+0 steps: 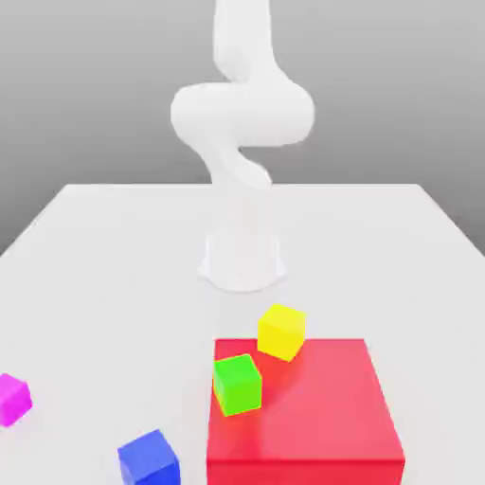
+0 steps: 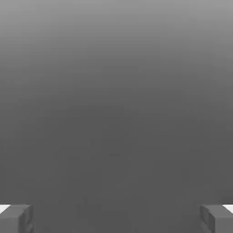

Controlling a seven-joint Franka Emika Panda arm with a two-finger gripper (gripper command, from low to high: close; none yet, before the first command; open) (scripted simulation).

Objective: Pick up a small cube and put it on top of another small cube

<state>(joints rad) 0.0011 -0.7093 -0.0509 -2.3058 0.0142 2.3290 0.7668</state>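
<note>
Gripper (image 2: 116,218): jaws spread wide, holding nothing. Pink cube (image 1: 13,398) sat at the bench's (image 1: 114,246) near-left edge, untouched; blue cube (image 1: 149,459) lay nearer still, to its right and apart. Best approach: descend squarely over the pink cube. Red block (image 1: 313,417), bearing green cube (image 1: 237,384) and yellow cube (image 1: 281,332), stood right, likely clear of the path.

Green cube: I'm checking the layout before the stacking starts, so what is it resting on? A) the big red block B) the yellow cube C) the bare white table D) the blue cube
A: in the exterior view the green cube sits on top of the big red block, near its corner.
</note>
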